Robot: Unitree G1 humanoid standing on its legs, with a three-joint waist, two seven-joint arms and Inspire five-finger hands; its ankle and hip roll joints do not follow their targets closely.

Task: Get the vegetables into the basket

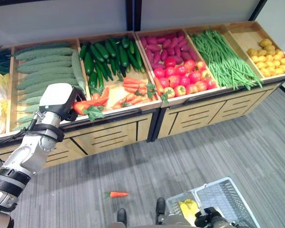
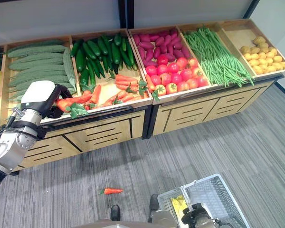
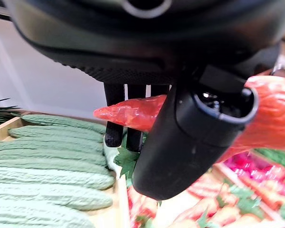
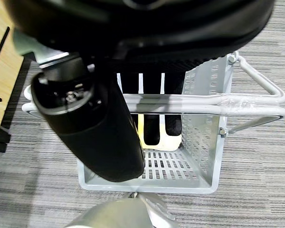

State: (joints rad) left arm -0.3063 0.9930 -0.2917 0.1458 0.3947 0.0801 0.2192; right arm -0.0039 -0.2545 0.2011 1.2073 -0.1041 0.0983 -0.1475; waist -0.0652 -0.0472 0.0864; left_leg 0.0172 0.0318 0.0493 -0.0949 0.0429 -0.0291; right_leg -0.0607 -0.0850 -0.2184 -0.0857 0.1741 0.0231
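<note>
My left hand (image 1: 66, 103) hangs over the front edge of the carrot bin (image 1: 128, 90), shut on an orange carrot (image 1: 88, 107) with green leaves. In the left wrist view the carrot (image 3: 133, 114) is pinched between the thumb (image 3: 190, 142) and the fingers (image 3: 115, 123). A second carrot (image 1: 116, 194) lies on the grey carpet. At the bottom right my right hand (image 1: 210, 217) is shut on the wire handles (image 4: 204, 102) of a pale perforated basket (image 1: 228, 194). A yellow vegetable (image 1: 189, 207) lies inside it.
A wooden display stand (image 1: 114, 130) runs across the back with bins of pale cucumbers (image 1: 42, 71), dark cucumbers (image 1: 109, 54), tomatoes (image 1: 183, 76), green beans (image 1: 223, 57) and yellow potatoes (image 1: 270, 59). Grey carpet (image 1: 204, 152) lies between stand and basket.
</note>
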